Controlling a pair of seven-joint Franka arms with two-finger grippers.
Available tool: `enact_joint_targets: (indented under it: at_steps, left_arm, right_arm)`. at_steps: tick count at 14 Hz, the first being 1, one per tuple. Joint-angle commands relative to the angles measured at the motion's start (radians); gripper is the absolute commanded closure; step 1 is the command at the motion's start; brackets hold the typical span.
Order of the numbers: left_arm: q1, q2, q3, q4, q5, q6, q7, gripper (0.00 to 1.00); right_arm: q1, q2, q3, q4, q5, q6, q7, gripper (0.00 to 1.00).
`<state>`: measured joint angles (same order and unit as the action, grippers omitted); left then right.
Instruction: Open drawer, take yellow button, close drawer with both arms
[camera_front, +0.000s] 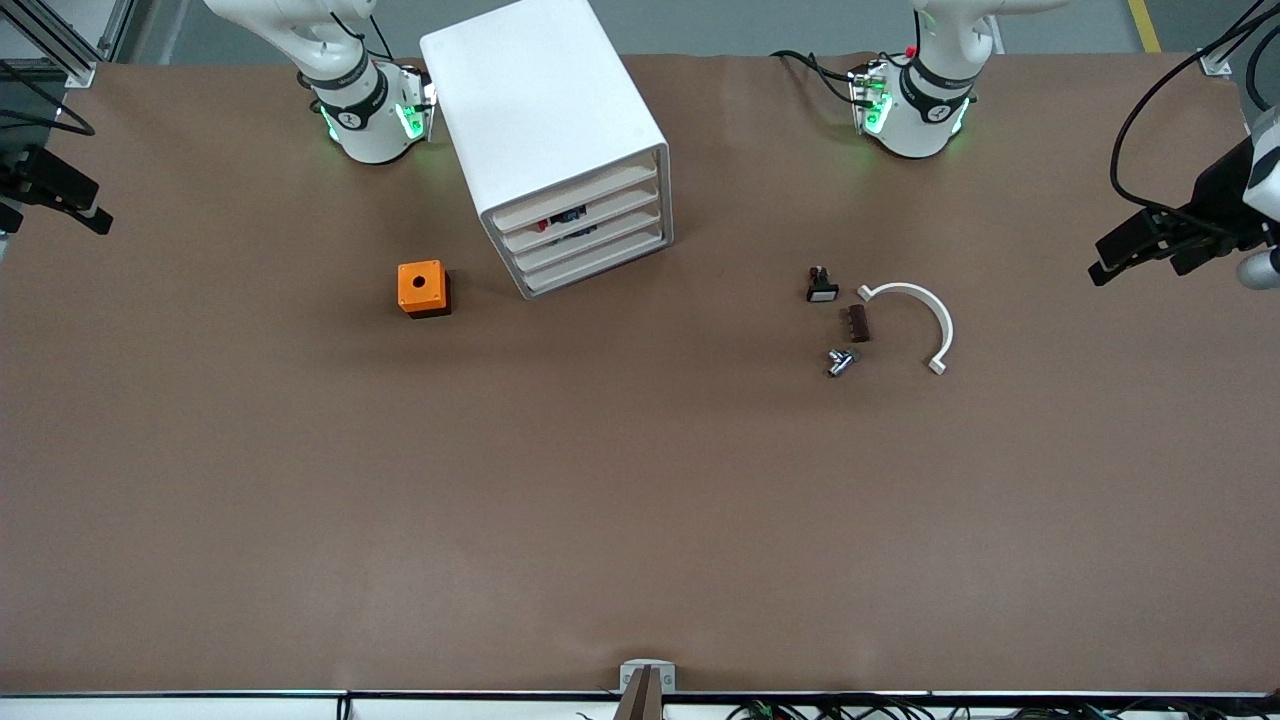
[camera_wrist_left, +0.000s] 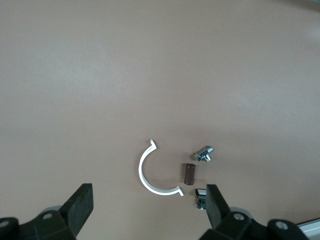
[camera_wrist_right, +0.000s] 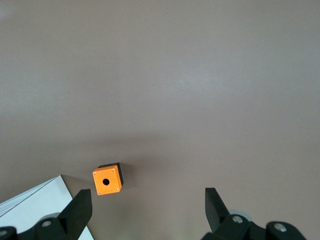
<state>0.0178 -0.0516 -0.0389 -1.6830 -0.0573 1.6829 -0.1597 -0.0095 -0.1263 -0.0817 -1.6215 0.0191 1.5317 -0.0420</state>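
The left claw (camera_wrist_left: 147, 210) hangs with its two black fingers (camera_wrist_left: 80, 205) spread wide and nothing between them, high over the left arm's end of the brown paper-covered table (camera_front: 640, 500). The right claw (camera_wrist_right: 149, 209) hangs spread the same way, holding nothing, over the right arm's end. In the front view both show only at the picture's edges, the left claw (camera_front: 1125, 250) and the right claw (camera_front: 70, 205), and only the right arm waits there while the left arm moves.

The left wrist view shows a white plastic half-ring (camera_wrist_left: 152, 175), a small dark brown block (camera_wrist_left: 188, 174), a shiny metal fitting (camera_wrist_left: 204, 154) and a small black switch with a white cap (camera_wrist_left: 200, 194), partly hidden by a fingertip; the front view shows the switch (camera_front: 821, 286) whole. The right wrist view shows an orange cube with a round hole on a black base (camera_wrist_right: 107, 180) and one corner of the white rounded plastic cabinet (camera_wrist_right: 45, 205).

Only the front view shows the cabinet's front: the uppermost white drawer (camera_front: 575, 195) is closed, flush with the three below. Dark, red and blue parts show faintly through the fronts about the second drawer (camera_front: 570, 217); whether the button is among them cannot be told. The orange cube (camera_front: 423, 288) stands beside the cabinet toward the right arm's end, clear of the drawer fronts.
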Motion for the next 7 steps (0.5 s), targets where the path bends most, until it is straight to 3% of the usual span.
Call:
enact_joint_targets:
  at_steps: [1, 7]
  left_arm:
    - [-0.004, 0.071, -0.003, 0.043, 0.024, -0.018, -0.012, 0.01]
    - [-0.054, 0.199, -0.021, 0.097, 0.016, -0.028, -0.099, 0.01]
  right_arm:
    - [0.005, -0.023, -0.001, -0.018, -0.001, -0.001, -0.009, 0.00]
    - [0.006, -0.023, 0.000, -0.018, -0.001, 0.001, -0.010, 0.00]
